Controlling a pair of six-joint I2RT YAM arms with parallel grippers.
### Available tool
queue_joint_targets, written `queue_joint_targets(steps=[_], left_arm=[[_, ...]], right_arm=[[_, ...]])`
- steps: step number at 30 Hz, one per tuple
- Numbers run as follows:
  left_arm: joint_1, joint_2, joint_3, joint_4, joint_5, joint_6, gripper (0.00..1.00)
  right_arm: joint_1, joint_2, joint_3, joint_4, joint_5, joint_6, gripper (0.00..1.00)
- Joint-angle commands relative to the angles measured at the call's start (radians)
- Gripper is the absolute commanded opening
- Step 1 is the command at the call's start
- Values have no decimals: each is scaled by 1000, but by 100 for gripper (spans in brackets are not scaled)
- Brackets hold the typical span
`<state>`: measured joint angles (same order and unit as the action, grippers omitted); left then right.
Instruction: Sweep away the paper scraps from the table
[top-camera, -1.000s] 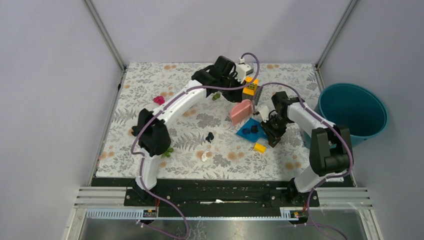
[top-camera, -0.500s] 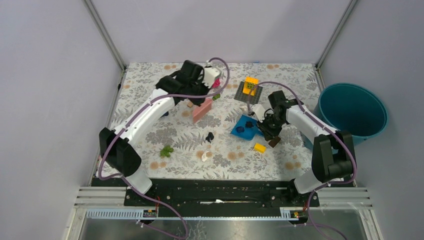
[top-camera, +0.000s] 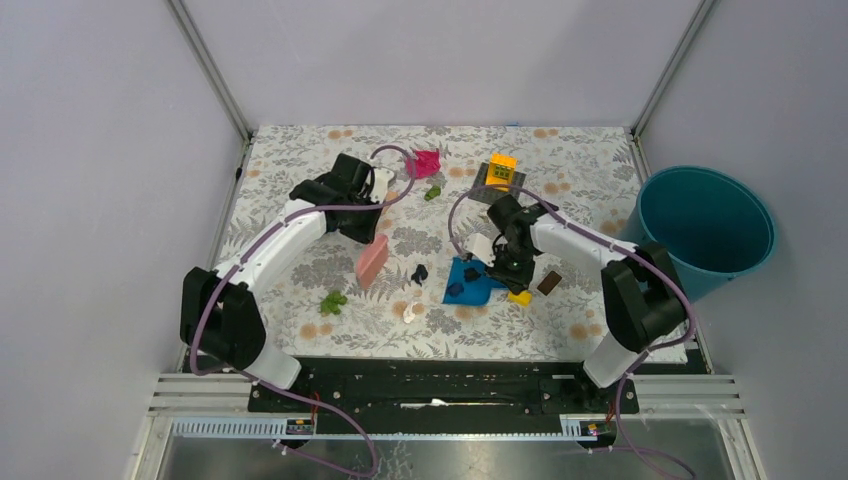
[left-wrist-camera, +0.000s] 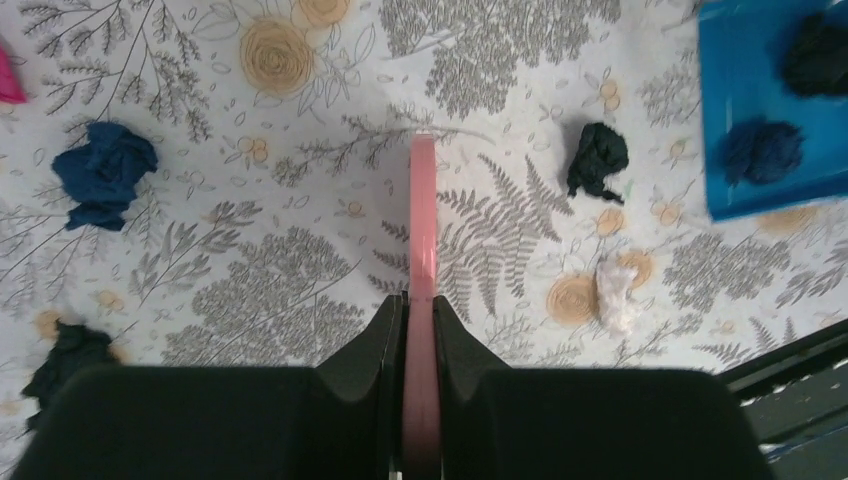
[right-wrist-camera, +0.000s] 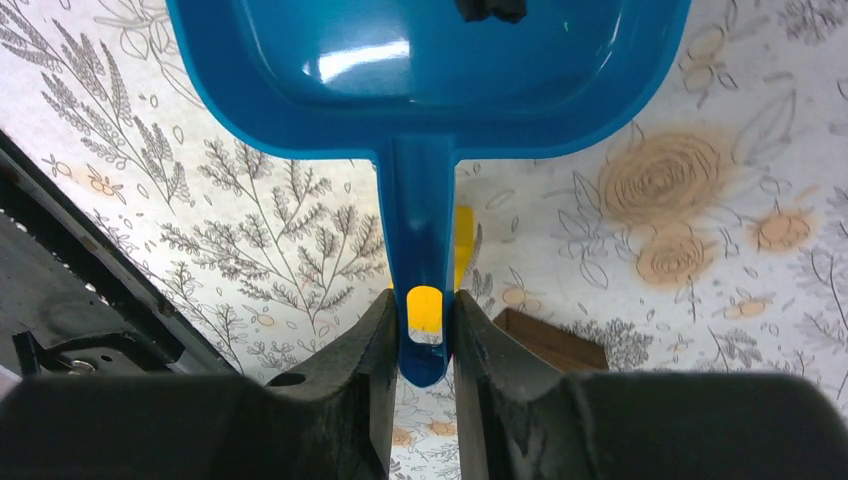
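Note:
My left gripper (top-camera: 366, 228) is shut on a flat pink sweeper (top-camera: 372, 259), which shows edge-on in the left wrist view (left-wrist-camera: 423, 230) between the closed jaws of the gripper (left-wrist-camera: 420, 305). My right gripper (top-camera: 506, 264) is shut on the handle (right-wrist-camera: 420, 250) of a blue dustpan (top-camera: 466, 282), which holds two dark scraps (top-camera: 457, 289). A black scrap (top-camera: 420, 272) and a white scrap (top-camera: 410, 312) lie between sweeper and pan. A green scrap (top-camera: 333, 300), a magenta scrap (top-camera: 427, 162) and another green one (top-camera: 432, 193) lie on the table (top-camera: 290, 160). A dark blue scrap (left-wrist-camera: 104, 180) lies left of the sweeper.
A teal bucket (top-camera: 705, 225) stands off the table's right edge. A yellow block on a grey plate (top-camera: 497, 172) sits at the back. A small yellow block (top-camera: 519, 297) and a brown block (top-camera: 548, 283) lie by the dustpan handle.
My left arm swung the pink sweeper from the back centre to the left and toward the front. My right gripper moved the dustpan left and nearer; the magenta scrap now lies further back-right.

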<state>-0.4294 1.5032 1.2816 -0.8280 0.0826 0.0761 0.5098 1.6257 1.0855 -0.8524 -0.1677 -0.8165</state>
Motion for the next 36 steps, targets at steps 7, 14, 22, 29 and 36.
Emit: queue_joint_targets(steps=[7,14,22,29,36], left_arm=[[12,124,46,175,283,-281,0],[-3,193,108,246,524,-419,0],[7,213,301,148,400,-277,0],[14,161,426,15,285,-74,0],[24,-1,263,-60,64,-8,0]], right_arm=[[98,110,121,-33,-12,93,0],[98,184,206,-33,-116,170,0],[84,133,154,-26,-98,112,0],[60,-56,-44,127,-93,13,0],[62,-143,-94,94,-58,-88,0]])
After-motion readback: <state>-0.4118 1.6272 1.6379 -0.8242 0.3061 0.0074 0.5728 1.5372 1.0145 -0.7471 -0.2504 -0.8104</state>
